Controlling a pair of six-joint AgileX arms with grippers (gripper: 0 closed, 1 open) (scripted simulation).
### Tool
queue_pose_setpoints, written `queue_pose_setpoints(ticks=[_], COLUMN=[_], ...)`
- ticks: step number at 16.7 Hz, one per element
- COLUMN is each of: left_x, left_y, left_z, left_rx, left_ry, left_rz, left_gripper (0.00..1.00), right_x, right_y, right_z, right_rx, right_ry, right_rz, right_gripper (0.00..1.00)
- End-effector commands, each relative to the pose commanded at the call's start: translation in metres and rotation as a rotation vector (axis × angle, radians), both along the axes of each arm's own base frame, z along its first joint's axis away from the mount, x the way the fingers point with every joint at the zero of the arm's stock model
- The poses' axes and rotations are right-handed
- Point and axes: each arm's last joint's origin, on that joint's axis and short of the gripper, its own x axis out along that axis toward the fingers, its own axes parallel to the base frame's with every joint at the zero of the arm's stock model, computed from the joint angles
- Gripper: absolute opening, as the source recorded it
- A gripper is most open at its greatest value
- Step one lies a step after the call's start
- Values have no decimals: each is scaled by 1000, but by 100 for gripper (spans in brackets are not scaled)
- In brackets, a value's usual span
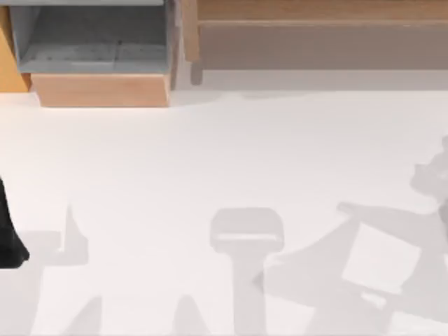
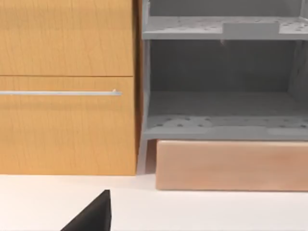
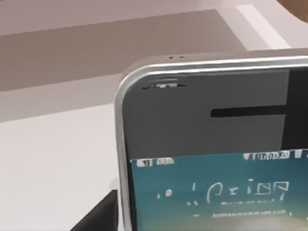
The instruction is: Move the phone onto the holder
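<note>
The phone (image 3: 211, 144) looms close in the right wrist view, lifted off the white table. It has a silver rim, a dark face with an earpiece slot, and a lit blue-green screen. A dark finger (image 3: 98, 215) of my right gripper lies against the phone's rim, and the phone sits in that gripper's hold. In the top view a faint grey block-on-a-stem shape (image 1: 246, 231) lies on the table; I cannot tell whether it is the holder or a shadow. My left arm (image 1: 7, 238) is parked at the table's left edge, one dark fingertip (image 2: 94, 216) in its wrist view.
A wooden cabinet with a grey open shelf (image 1: 91, 42) stands at the back left, on a pale wood base (image 1: 101, 89). A long wooden unit (image 1: 315, 28) runs along the back right. Arm shadows (image 1: 378, 259) fall across the table's right side.
</note>
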Motion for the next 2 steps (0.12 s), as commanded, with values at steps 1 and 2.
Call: queue_pose_setpoints(ticks=[1, 2], left_x=[0, 0], left_y=[0, 0], left_z=[0, 0], left_rx=[0, 0], left_ry=[0, 0], left_rz=[0, 0], left_gripper=[100, 100], right_x=[0, 0], right_y=[0, 0], right_z=[0, 0], right_rx=[0, 0], right_ry=[0, 0], right_rz=[0, 0], right_gripper=[100, 100])
